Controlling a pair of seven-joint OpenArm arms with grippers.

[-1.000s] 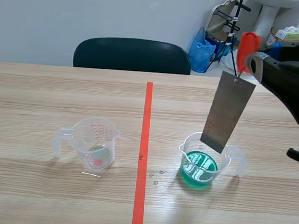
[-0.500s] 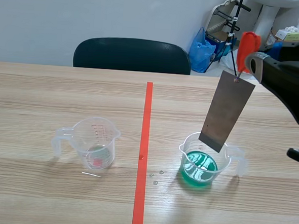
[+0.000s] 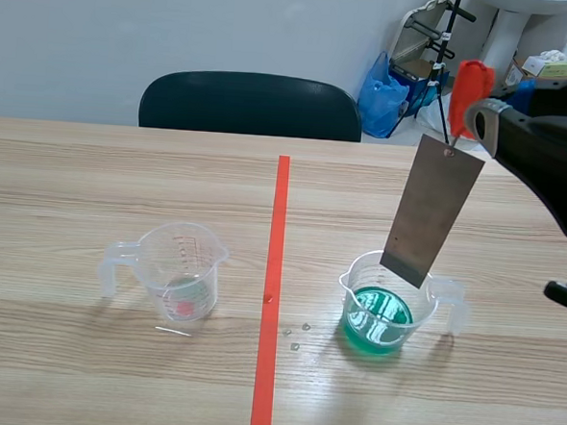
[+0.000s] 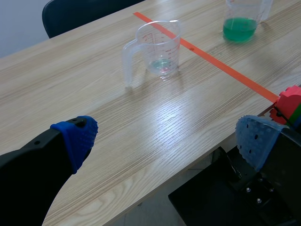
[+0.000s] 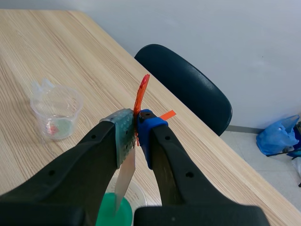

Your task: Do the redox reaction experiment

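- Scene view: the right gripper point(image 5: 136, 129) is clenched on a red clip point(image 3: 470, 84); a grey metal plate point(image 3: 431, 210) hangs from the clip.
- Key relation: the plate lies directly below the gripper, and the beaker point(image 3: 444, 301) with green liquid point(image 3: 378, 319) lies directly below the plate.
- Plate long axis: close to vertical, tilted, with the lower end swung toward the tape line point(image 3: 275, 270).
- Plate lower edge: at about rim level of the beaker and clear of the liquid. Whether the edge is already inside the rim cannot be told.
- Judgement: the coming move is a straight descent to dip the plate. Because of the tilt, the lower corner could catch the rim.
- Left gripper point(image 4: 167, 137): released, holding nothing, low at the near table edge and well apart from both beakers. The right arm is the nearer 1.
- A 2nd beaker point(image 3: 179, 269), nearly empty, stands across the tape line, well apart from the drop path.
- A few droplets point(image 3: 295, 334) lie on the table between the tape line and the green beaker.
- Nothing stands between the plate and the liquid.
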